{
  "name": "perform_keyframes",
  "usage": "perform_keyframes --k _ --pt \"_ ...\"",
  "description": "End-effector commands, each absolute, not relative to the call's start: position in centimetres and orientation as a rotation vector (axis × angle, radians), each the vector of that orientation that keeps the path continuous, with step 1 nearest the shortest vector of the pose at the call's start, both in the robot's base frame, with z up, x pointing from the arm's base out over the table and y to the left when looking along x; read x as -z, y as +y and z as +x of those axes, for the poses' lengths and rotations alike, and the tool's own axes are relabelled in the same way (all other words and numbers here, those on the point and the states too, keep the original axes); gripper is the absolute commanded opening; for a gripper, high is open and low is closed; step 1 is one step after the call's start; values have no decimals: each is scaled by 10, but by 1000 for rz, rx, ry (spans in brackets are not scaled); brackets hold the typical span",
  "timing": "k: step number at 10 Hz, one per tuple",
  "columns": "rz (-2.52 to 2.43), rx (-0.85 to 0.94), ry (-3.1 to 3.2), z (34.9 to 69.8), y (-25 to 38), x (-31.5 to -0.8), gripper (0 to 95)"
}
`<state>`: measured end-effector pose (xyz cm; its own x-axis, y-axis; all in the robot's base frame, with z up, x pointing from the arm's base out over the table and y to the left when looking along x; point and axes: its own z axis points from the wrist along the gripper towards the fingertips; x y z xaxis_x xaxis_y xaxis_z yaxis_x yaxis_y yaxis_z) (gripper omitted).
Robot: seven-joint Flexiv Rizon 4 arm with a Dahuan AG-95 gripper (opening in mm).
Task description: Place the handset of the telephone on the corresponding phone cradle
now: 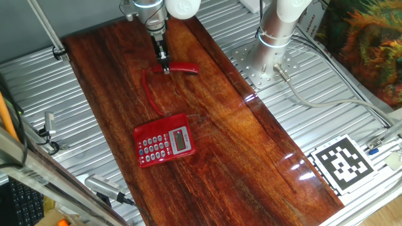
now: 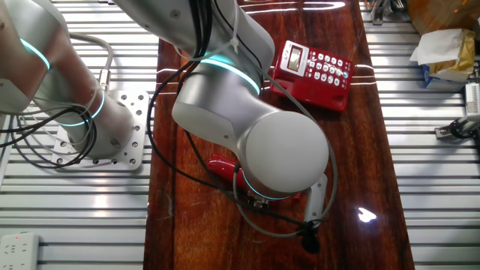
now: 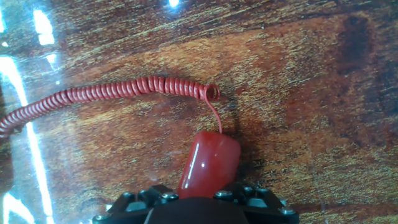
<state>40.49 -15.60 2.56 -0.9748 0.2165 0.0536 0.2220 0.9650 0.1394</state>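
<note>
The red handset (image 1: 183, 68) lies near the far end of the wooden board, and my gripper (image 1: 166, 68) stands upright over its left half. In the hand view the handset (image 3: 208, 163) runs out from between my gripper (image 3: 199, 198), whose jaws press against both of its sides. I cannot tell whether it is lifted off the wood. Its coiled red cord (image 3: 112, 92) lies on the wood and leads (image 1: 151, 94) to the phone cradle (image 1: 164, 140), a squarish red base with keypad and display near the board's middle. The cradle also shows in the other fixed view (image 2: 313, 66), where the arm hides most of the handset (image 2: 222, 166).
The wooden board (image 1: 251, 144) lies on a ribbed metal table. The arm's base (image 1: 276, 31) stands at the board's far right side. A printed marker tag (image 1: 342, 162) lies at the near right. Clamps and cables sit along the left edge (image 1: 47, 129).
</note>
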Motion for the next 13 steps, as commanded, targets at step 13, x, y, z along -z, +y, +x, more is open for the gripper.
perform_keyframes --k 13 --pt "-219 226 -3066 478 -181 -79 0"
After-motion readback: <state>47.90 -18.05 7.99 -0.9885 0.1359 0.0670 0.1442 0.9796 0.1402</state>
